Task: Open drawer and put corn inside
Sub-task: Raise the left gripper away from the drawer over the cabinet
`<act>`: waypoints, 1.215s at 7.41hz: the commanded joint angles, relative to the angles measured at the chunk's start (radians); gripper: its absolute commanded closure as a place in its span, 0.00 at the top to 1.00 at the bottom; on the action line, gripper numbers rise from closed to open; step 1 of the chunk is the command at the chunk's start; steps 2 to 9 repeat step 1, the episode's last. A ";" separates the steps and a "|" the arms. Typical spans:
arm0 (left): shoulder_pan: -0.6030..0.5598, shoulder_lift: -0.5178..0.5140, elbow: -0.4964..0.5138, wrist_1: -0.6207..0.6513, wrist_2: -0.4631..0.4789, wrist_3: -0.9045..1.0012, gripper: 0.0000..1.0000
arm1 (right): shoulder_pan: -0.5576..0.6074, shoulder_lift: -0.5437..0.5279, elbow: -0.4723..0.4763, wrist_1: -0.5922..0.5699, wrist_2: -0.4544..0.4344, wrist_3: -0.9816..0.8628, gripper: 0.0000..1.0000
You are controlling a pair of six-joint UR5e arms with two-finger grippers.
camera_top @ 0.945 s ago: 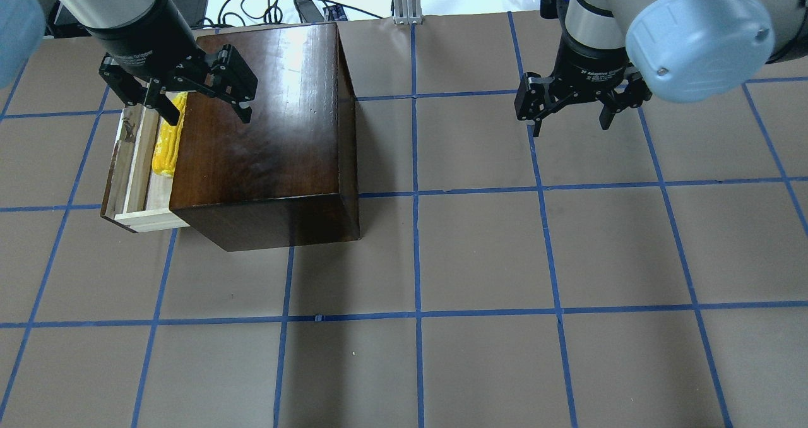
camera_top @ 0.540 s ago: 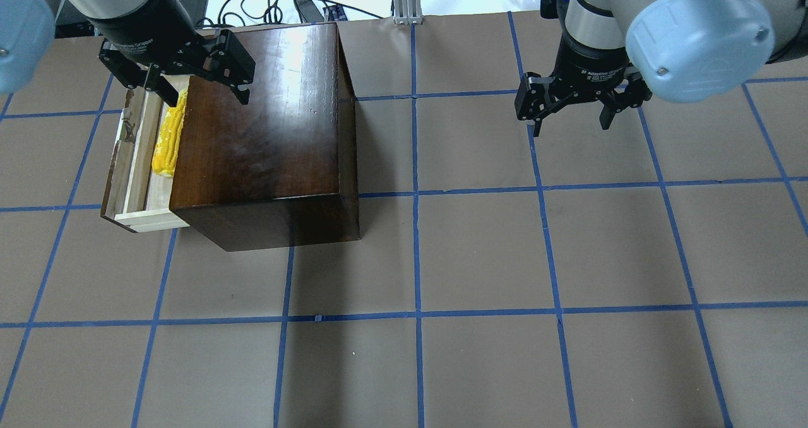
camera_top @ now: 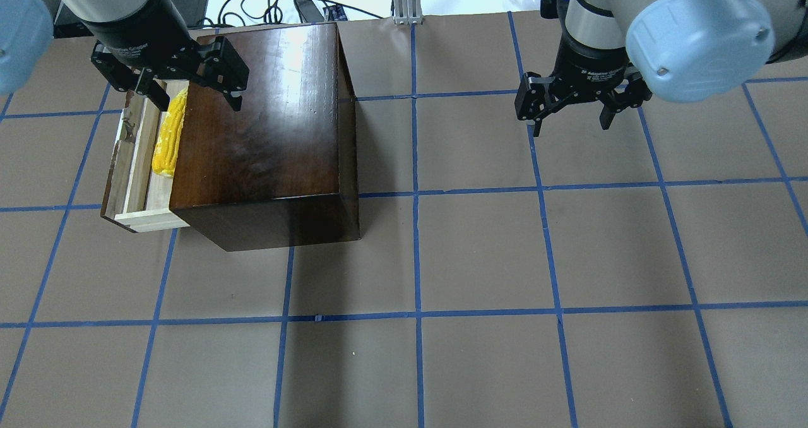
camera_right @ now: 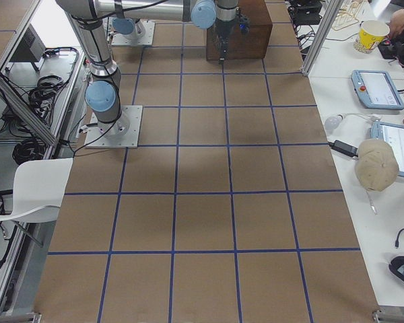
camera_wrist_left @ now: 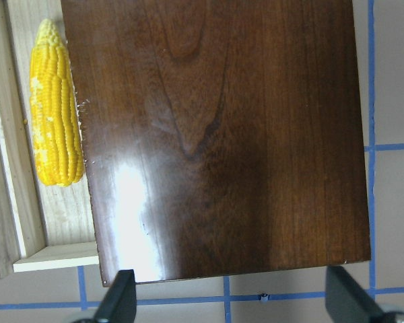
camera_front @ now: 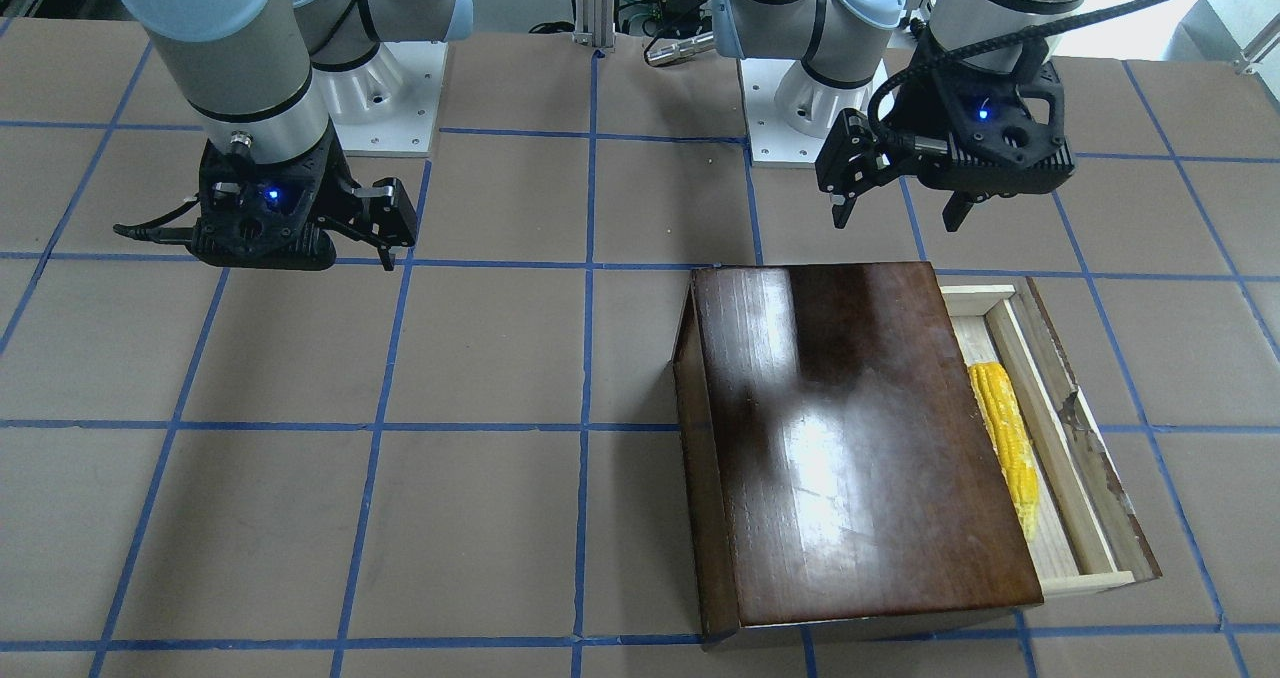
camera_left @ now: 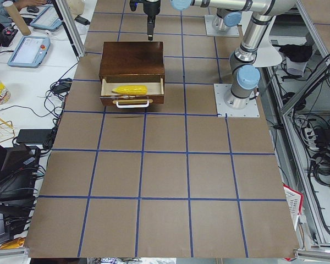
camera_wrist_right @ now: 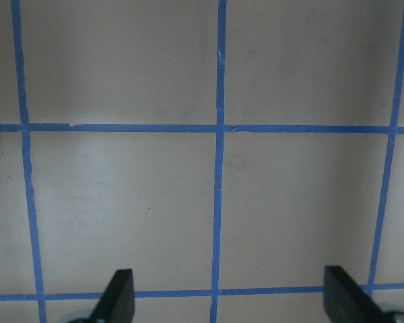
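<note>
Corn (camera_top: 168, 139) lies inside open drawer (camera_top: 129, 163), just beside box (camera_top: 265, 118). Left gripper (camera_top: 196, 100) released, empty, above box's far end. Right gripper (camera_top: 571, 127) released, well apart from box, over table (camera_top: 480, 251).

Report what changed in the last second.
The left gripper, open and empty, shifted off the corn toward the overhead view's top edge. The corn still lies in the open drawer; the box and right gripper stayed put.
</note>
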 commanded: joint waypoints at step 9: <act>0.000 -0.003 0.001 -0.006 -0.001 0.000 1.00 | 0.000 0.000 0.000 -0.001 0.000 0.000 1.00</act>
